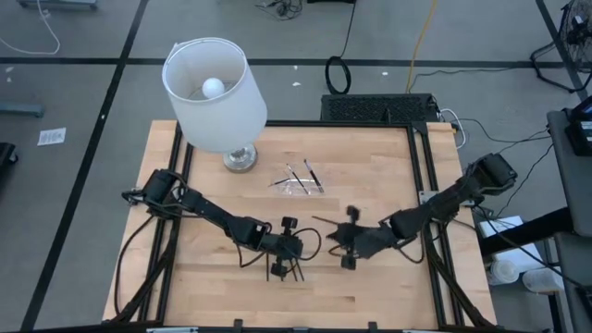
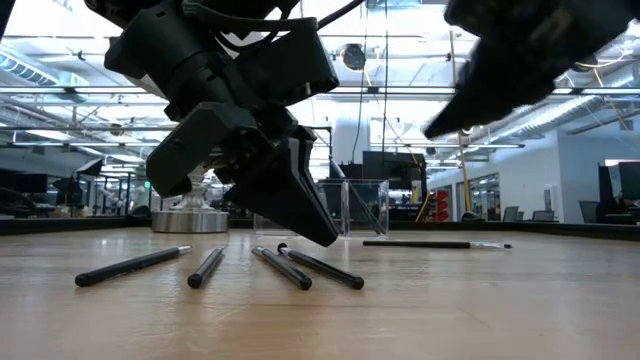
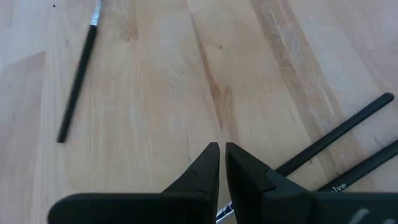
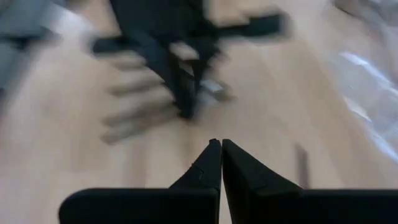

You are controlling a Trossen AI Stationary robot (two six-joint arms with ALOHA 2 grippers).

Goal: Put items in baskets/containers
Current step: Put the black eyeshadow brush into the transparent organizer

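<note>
Several thin dark sticks (image 2: 283,268) lie flat on the wooden table near its front edge, also in the high view (image 1: 283,269). One more stick (image 1: 326,222) lies apart, toward the middle, also in the low view (image 2: 435,244). The transparent tray (image 1: 298,182) stands farther back with a few sticks in it. My left gripper (image 1: 285,250) is shut, its fingertips (image 2: 325,236) slanting down just over the stick group; I cannot tell whether they touch one. My right gripper (image 1: 346,242) is shut and empty, raised to the right of the sticks.
A lamp with a white shade (image 1: 215,92) and a metal base (image 1: 240,159) stands at the table's far left. The table's dark frame rails (image 1: 424,194) run along its sides. Bare wood lies between the stick group and the tray.
</note>
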